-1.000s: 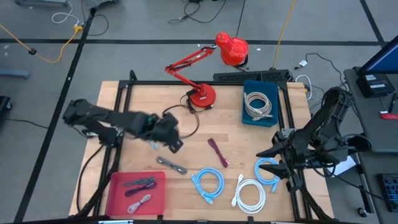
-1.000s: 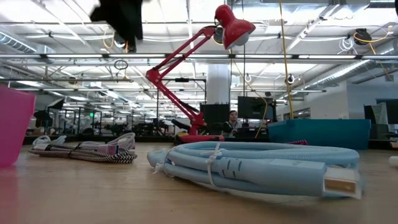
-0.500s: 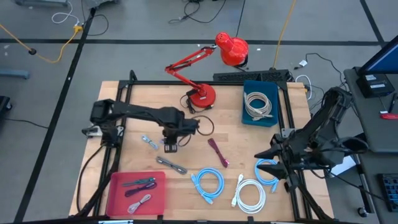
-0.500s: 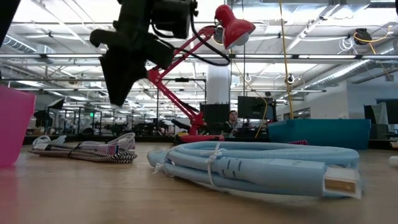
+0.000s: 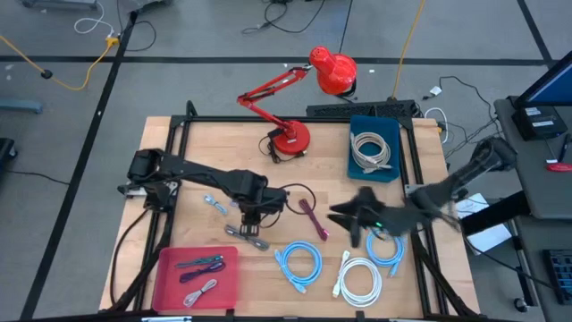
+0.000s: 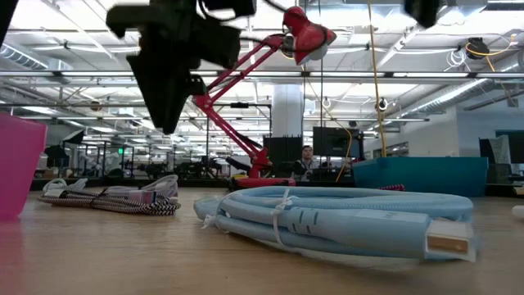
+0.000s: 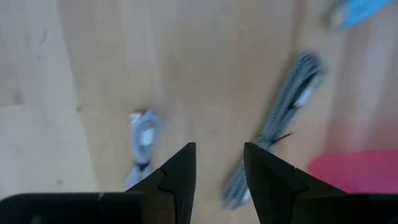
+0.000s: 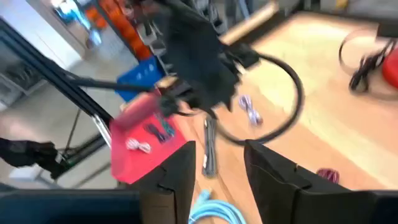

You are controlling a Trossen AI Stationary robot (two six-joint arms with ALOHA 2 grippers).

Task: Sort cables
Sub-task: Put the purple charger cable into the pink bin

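Left gripper (image 5: 249, 217): fingers parted, empty, hanging over the striped grey cable (image 5: 247, 237), apparently lining up a pick.
Right gripper (image 5: 344, 216): parted, empty, near the maroon cable (image 5: 313, 218).
Red bin (image 5: 170, 284): holds short bundles; big coils (image 5: 298, 266) lie on the table.

We note a grey floor (image 5: 179, 36) with dark lines, a yellow cord (image 5: 54, 72) at far left, and ceiling beams (image 6: 393, 78) under bright light.

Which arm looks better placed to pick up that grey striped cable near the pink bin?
Probably the left: its open claw hangs just above the grey striped cable, while the right claw is across the table.
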